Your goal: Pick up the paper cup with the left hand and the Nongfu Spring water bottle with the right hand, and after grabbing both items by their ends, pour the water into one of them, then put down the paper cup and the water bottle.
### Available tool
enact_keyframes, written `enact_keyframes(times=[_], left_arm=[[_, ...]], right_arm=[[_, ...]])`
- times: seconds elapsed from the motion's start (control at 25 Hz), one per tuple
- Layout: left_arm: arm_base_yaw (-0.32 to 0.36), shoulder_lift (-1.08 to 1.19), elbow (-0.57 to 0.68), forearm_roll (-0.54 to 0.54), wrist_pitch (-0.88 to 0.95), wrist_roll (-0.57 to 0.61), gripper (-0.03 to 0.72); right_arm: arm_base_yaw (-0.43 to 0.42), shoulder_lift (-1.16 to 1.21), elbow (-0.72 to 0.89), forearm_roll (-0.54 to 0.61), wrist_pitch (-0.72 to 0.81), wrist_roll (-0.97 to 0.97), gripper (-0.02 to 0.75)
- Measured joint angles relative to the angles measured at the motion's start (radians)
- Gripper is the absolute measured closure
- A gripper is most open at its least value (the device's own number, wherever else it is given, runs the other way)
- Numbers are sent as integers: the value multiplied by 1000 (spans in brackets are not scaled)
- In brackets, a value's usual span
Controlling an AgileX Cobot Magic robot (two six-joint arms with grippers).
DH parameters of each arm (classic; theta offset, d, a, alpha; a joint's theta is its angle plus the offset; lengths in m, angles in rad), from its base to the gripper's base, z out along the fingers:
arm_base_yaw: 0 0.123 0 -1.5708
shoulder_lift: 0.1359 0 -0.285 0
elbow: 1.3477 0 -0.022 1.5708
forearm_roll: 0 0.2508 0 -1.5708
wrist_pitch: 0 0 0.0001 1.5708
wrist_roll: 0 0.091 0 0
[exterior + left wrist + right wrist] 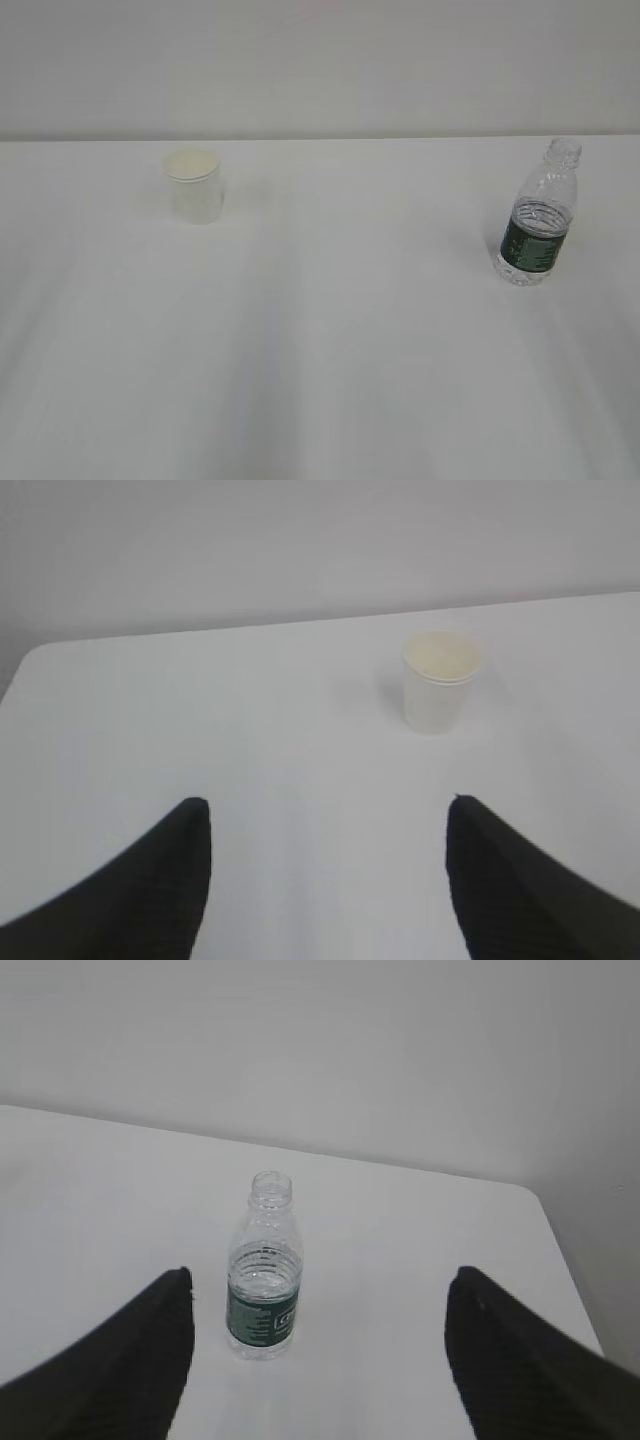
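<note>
From the exterior view neither of my arms shows. The cup (194,185) stands upright in the upper left of the frame on the white tabletop (320,350), and the bottle (538,215) stands upright, uncapped, at the right edge, well apart from it. A pale wall (320,60) fills the top of the frame behind the tabletop's far edge.

In the left wrist view, my left gripper (328,815) hangs above the tabletop with its two black fingers (160,880) spread wide in the lower corners, holding nothing. The cup sits right of centre in the upper half, beyond the fingers and untouched.

In the right wrist view, my right gripper (320,1285) is likewise wide open and empty, its fingers (520,1360) low in the frame. The bottle stands just left of centre between them, clear of both. The tabletop's rounded corner lies at right.
</note>
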Motion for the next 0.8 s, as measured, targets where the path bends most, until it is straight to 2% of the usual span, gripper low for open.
enact_keyframes(times=[0.32, 0.52, 0.8], left_arm=[[0, 218, 0, -56, -113, 0, 169], [0, 394, 0, -64, -224, 0, 170], [0, 488, 28, -64, -378, 0, 195]], right_arm=[[31, 151, 23, 2, -212, -2, 151], [33, 268, 23, 4, -279, 4, 150], [33, 402, 49, 4, -415, 45, 151]])
